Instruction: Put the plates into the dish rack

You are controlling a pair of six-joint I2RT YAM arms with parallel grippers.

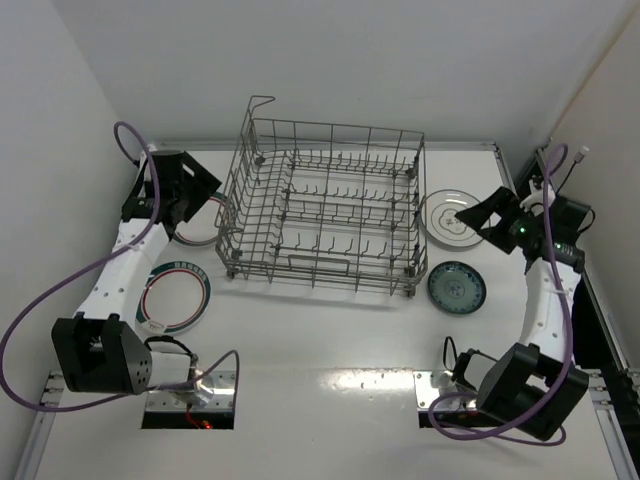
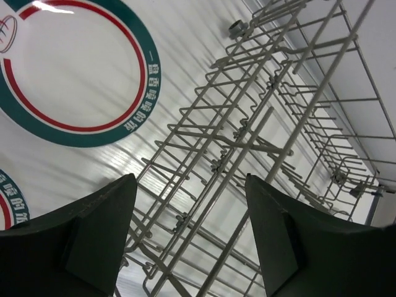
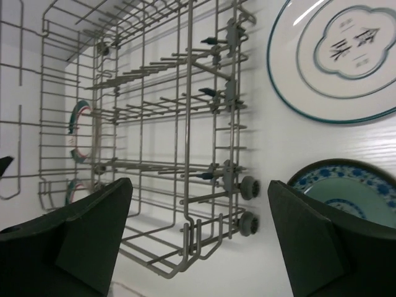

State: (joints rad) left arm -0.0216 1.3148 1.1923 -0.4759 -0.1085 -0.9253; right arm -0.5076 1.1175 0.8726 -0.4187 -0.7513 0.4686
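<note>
The grey wire dish rack [image 1: 325, 205] stands mid-table with no plates in it. One white plate with green-and-red rim [image 1: 175, 297] lies flat to its left. A second one [image 1: 198, 239] is partly hidden under my left arm. The pale grey plate [image 1: 448, 215] and the smaller teal plate [image 1: 457, 287] lie flat to the right of the rack. My left gripper [image 1: 208, 188] is open and empty above the rack's left side. My right gripper [image 1: 482, 216] is open and empty above the grey plate's right edge. The left wrist view shows a rimmed plate [image 2: 68, 68] and the rack [image 2: 266, 124]. The right wrist view shows the grey plate [image 3: 346, 55] and the teal plate [image 3: 352, 192].
White walls close in the table at the back and on both sides. The rack's raised handle loop [image 1: 258, 103] stands at its far left corner. Purple cables [image 1: 60, 290] trail from both arms. The rack's small wheels [image 3: 249, 187] face the teal plate.
</note>
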